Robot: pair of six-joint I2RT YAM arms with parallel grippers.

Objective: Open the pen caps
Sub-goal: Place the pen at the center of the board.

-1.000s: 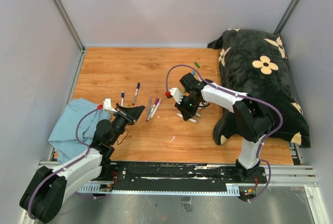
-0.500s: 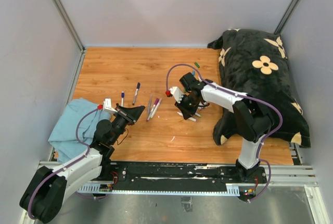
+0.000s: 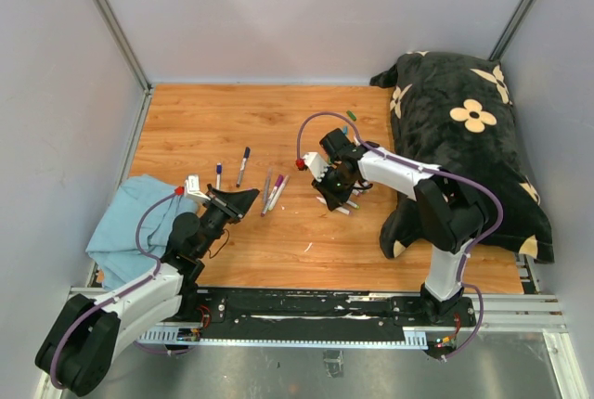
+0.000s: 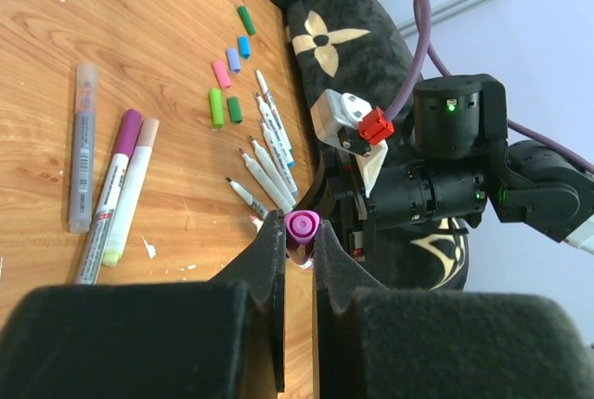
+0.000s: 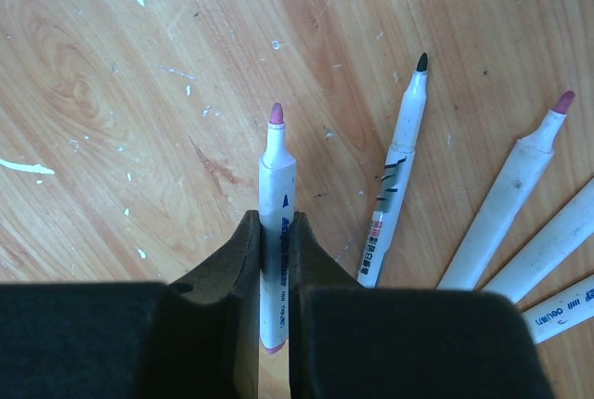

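Magenta cap (image 4: 302,225) is off, pinched in the left gripper (image 4: 299,235), which hasn't moved. Right gripper (image 5: 276,225) stays clamped on the bare pen (image 5: 277,162), barely shifted, low over the desk (image 5: 139,65). Other uncapped pens (image 5: 399,186) lie just beside it, so set-down looks next.

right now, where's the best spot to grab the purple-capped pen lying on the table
Probably the white barrel just below its purple cap, coming straight down with the jaws across its width. It lies flat on the table, and this leaves the cap free to pull. The beige-capped pen crowds one side.
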